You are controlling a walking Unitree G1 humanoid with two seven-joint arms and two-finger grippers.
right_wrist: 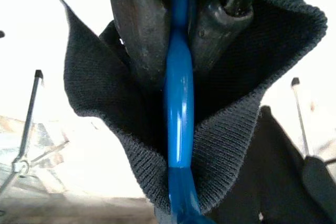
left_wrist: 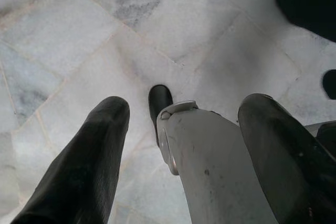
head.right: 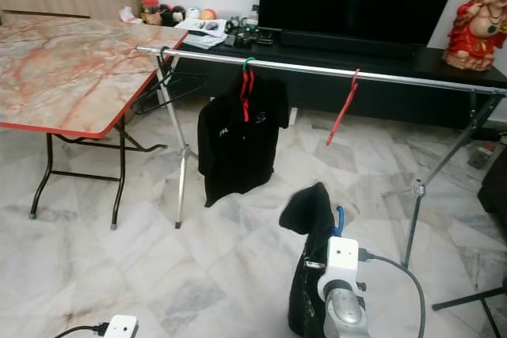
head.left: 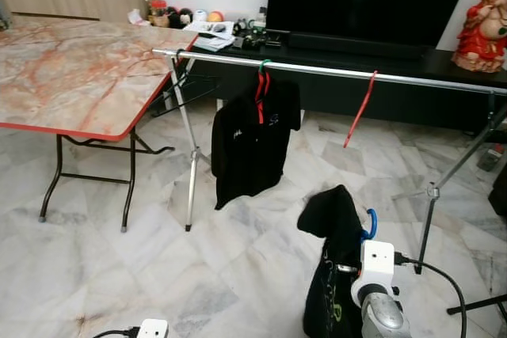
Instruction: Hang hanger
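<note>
Marble floor (head.left: 238, 275) runs under everything we see, so we go across from the left. A folding table (head.left: 71, 77) stands there, and beside it the steel rail (head.left: 333, 71) starts, carrying black empty hangers (head.left: 186, 85), then a black shirt (head.left: 252, 144) on a green hanger, then a bare red hanger (head.left: 360, 108).

Our left gripper (left_wrist: 178, 124) hangs idle over the floor, fingers spread with nothing between them. Our right gripper (right_wrist: 181, 19) is clenched on the neck of the blue hanger (right_wrist: 178, 108), which carries a dark garment (head.left: 333, 259) (its collar wraps the neck in the wrist view) low in front of us, well short of the rail.

We judge this the carrying step: next, approach, lift, and hook it over a free stretch of rail. No containers are in play.
</note>
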